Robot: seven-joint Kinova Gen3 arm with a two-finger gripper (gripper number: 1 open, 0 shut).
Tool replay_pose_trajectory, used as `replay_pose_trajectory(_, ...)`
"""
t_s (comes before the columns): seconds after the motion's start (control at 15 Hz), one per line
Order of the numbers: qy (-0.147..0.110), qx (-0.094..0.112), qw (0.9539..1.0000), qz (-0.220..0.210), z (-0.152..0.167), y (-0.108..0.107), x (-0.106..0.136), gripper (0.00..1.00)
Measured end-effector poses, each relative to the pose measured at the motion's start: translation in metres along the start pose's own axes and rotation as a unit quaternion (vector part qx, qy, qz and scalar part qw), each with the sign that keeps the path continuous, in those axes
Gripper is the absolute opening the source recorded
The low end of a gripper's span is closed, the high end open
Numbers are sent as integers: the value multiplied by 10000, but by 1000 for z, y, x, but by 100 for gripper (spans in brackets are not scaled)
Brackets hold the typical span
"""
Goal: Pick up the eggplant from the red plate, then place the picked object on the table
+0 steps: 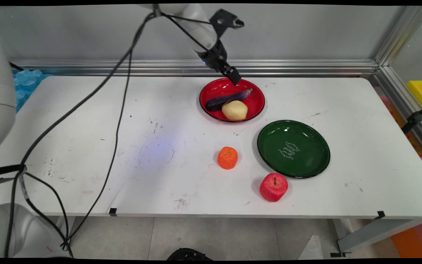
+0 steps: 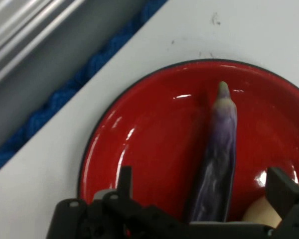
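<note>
Tool (image 1: 235, 77) hangs open and empty above the red plate's (image 1: 211, 93) far rim; we see the eggplant (image 1: 229, 99) between its fingers, lying beside a potato (image 1: 234, 110). Green plate (image 1: 293, 148), orange (image 1: 227, 157) and apple (image 1: 273, 187) sit apart on the counter (image 1: 86, 146).

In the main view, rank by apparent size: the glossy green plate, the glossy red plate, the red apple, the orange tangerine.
1. Glossy green plate, though nearer the camera
2. Glossy red plate
3. Red apple
4. Orange tangerine; the apple sits nearer, so this is unsure
</note>
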State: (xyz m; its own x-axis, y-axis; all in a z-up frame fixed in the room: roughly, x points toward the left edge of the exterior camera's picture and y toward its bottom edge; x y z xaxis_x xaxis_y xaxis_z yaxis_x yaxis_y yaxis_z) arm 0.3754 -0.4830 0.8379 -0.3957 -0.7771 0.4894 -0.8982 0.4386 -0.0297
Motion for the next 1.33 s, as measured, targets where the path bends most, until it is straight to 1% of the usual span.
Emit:
replay_pose_trajectory(0.27,-212,37,9998,-50,35,11,9,100)
replay_pose_trajectory(0.53,-360,61,9993,-86,60,18,16,100)
replay_pose_trajectory(0.87,-526,75,9985,-122,83,25,20,100)
replay_pose_trajectory(0.93,-554,79,9983,-133,85,27,21,0)
replay_pose_trajectory(1.13,-583,79,9982,-133,89,29,23,0)
replay_pose_trajectory(1.33,-522,60,9986,-68,82,30,28,0)
